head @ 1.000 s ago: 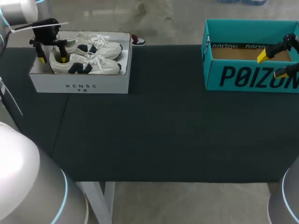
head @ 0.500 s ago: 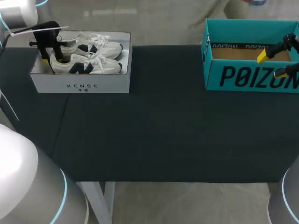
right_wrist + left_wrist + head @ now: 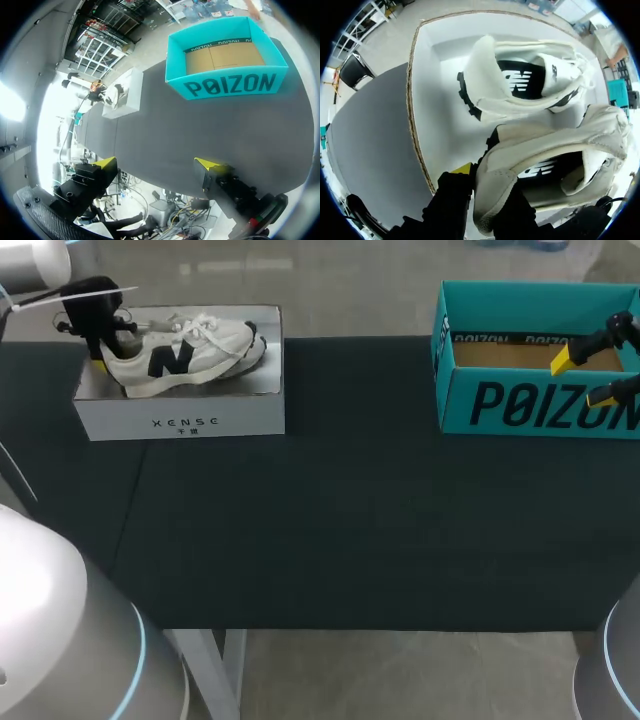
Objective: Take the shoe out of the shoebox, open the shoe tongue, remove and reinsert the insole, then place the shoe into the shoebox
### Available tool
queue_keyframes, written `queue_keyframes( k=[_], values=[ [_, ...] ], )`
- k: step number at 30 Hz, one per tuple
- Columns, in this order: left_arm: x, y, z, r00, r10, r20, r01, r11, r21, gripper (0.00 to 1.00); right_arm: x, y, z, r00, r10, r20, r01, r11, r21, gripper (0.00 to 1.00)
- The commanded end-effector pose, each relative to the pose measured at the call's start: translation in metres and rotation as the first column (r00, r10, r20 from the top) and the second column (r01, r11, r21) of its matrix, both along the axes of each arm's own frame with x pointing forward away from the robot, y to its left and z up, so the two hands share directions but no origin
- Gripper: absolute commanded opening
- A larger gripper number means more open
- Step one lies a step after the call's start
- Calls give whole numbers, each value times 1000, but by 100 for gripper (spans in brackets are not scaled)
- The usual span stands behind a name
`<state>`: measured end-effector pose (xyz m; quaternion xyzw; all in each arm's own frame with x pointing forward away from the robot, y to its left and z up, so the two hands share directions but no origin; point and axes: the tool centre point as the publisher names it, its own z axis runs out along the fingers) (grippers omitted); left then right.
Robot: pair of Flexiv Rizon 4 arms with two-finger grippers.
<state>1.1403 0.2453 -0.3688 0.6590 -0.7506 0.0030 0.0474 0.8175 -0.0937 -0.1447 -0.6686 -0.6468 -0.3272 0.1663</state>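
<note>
The near part of the table (image 3: 330, 530) is bare dark cloth. Toward its far left stands the white box (image 3: 180, 423). The shoe (image 3: 185, 355) is still inside it, about level with the rim. The left gripper (image 3: 105, 355) is clamped on the heel collar, one finger outside and one inside the opening. That grip likely lets the shoe come up clear of the other shoe (image 3: 520, 82), which sits upright on the box floor. At the far right, the right gripper (image 3: 583, 378) hovers by the teal box (image 3: 520, 400) with its jaws spread wide and nothing in them. It is probably waiting to help with the tongue.
</note>
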Motion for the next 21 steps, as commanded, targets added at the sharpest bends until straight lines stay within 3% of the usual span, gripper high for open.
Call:
queue_keyframes(
  k=[1,5,11,16,21],
  values=[
    [2,4,21,1000,-29,-7,29,999,-15,0,-1,0,0,1000,-3,-1,3,1000,-3,100],
    [0,3,41,996,-86,15,86,996,-21,0,-1,0,0,1000,-3,-1,3,1000,-3,100],
    [3,-1,99,992,-92,91,96,995,-41,0,-1,0,0,1000,-3,-1,3,1000,-3,100],
    [-4,-19,148,981,-118,154,119,993,0,0,-1,0,0,1000,-3,-1,3,1000,-3,100],
    [-17,-43,189,968,-66,244,78,996,-42,0,-1,0,0,1000,-3,-1,3,1000,-3,100]
  ],
)
